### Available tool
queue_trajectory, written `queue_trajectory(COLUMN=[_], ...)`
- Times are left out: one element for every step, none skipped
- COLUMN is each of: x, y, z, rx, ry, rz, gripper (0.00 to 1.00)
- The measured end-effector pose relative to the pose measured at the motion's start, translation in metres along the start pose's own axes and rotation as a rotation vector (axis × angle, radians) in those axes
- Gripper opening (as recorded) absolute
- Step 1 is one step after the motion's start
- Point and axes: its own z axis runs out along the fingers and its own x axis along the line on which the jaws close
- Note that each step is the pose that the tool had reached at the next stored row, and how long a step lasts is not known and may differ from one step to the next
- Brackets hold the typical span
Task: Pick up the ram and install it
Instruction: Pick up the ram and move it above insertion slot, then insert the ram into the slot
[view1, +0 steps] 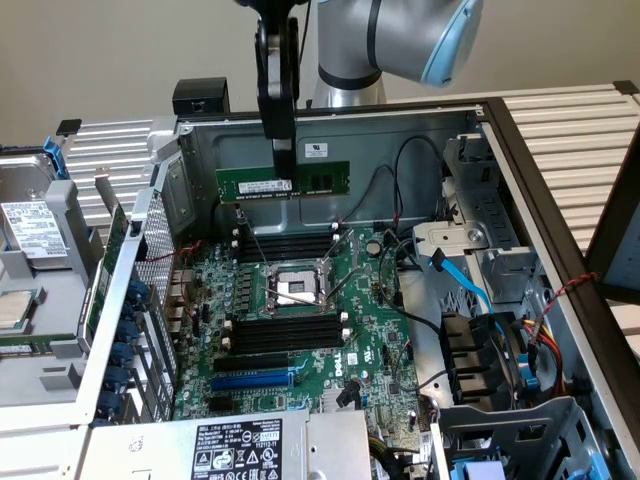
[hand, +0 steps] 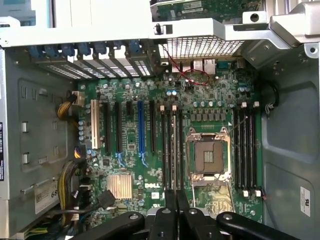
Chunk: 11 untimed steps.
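Observation:
The ram (view1: 322, 180), a long green stick with a white label, hangs level in the air above the far part of the motherboard (view1: 375, 340). My gripper (view1: 284, 162) comes straight down from above and is shut on the ram's top edge, about at its middle. Below it lie the black memory slots (view1: 290, 246) on the far side of the CPU socket (view1: 295, 288). In the wrist view my gripper (hand: 175, 199) looks down over the memory slots (hand: 171, 145) beside the CPU socket (hand: 207, 156).
A second bank of black slots (view1: 285, 332) and a blue expansion slot (view1: 250, 381) lie nearer the camera. Cables and a blue SATA lead (view1: 465, 285) run at the exterior view's right. The case wall (view1: 400, 150) stands behind the ram, and a drive cage (view1: 35, 250) is at the left.

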Motion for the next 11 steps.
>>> queue_trajectory(x=[0.0000,0.0000,0.0000,0.0000,0.0000,0.0000,0.0000,0.0000,0.0000,0.0000,0.0000], y=[0.0000,0.0001,0.0001,0.0001,0.0001,0.0001,0.0001,0.0001,0.0001,0.0001,0.0001], z=[0.0000,0.0001,0.0001,0.0001,0.0001,0.0001,0.0001,0.0001,0.0001,0.0001,0.0001], rx=[0.0000,0.0001,0.0000,0.0000,0.0001,0.0001,0.0001,0.0001,0.0000,0.0001,0.0001], ry=[0.0001,-0.0001,-0.0001,-0.0001,-0.0001,-0.0001,0.0000,-0.0001,-0.0001,-0.0001,-0.0001], rz=[0.000,0.000,0.000,0.000,0.000,0.000,0.000,0.000,0.000,0.000,0.000], gripper=[0.12,0.12,0.12,0.12,0.12,0.12,0.12,0.12,0.12,0.12,0.12])
